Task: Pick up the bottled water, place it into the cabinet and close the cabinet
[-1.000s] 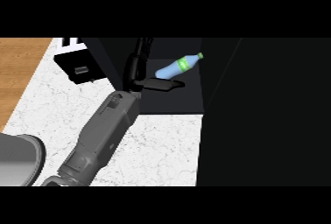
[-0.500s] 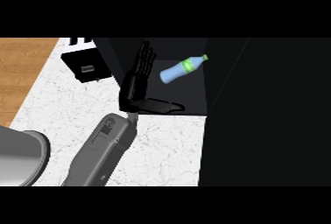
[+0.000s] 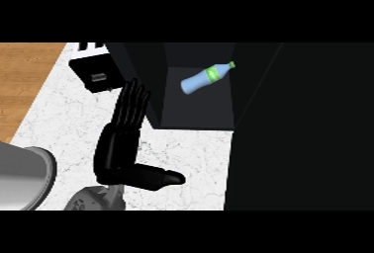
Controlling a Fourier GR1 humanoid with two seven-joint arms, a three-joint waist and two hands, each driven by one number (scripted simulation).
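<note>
The surface (image 3: 182, 148) is white marble with thin grey veins, and it fills the middle of the view. Along its left side runs a strip of brown wooden floor (image 3: 25, 84). A black box (image 3: 99, 74) with a small grey panel on its face stands tilted near the surface's far left corner, with white slats just behind it at the top edge. A grey round pot (image 3: 22, 178) shows partly at the lower left edge, resting on the surface.
</note>
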